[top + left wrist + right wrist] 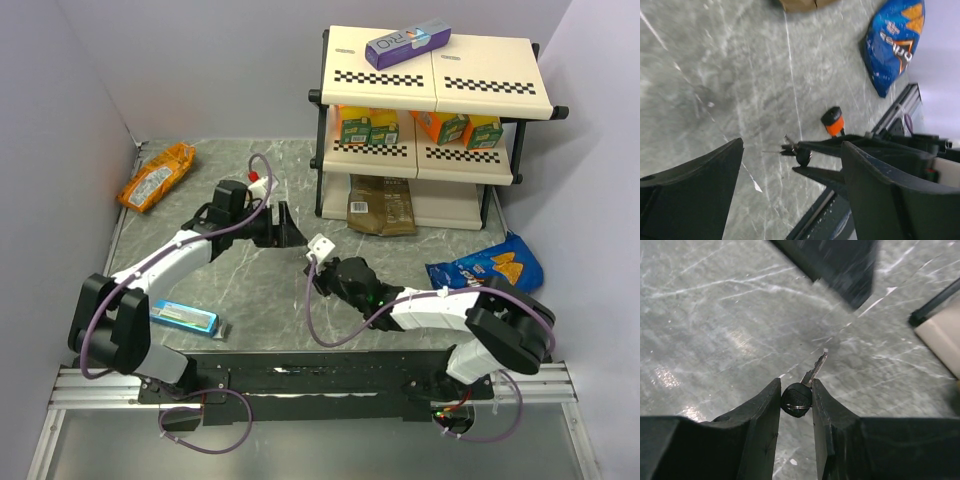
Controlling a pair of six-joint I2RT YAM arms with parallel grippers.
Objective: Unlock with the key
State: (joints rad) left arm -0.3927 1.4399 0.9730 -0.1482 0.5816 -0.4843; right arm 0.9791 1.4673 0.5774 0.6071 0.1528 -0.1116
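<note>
My right gripper (796,386) is shut on the key (797,399). It pinches the black head, and the silvery blade (816,368) points up and away, above the grey table. In the left wrist view the key (801,154) hangs at the tips of the right gripper's dark fingers (840,148). The orange-red padlock (832,122) stands on the table just behind them. My left gripper (790,150) is open and empty, facing the key. In the top view the left gripper (285,232) and the right gripper (322,278) are close together at mid-table. The padlock is hidden there.
A cream shelf rack (430,130) stands at the back right, with juice cartons on a lower shelf and a purple box (407,45) on top. A brown pouch (382,206) leans at its foot. A blue chips bag (488,266) lies right, an orange snack bag (156,176) back left, a blue packet (184,318) near left.
</note>
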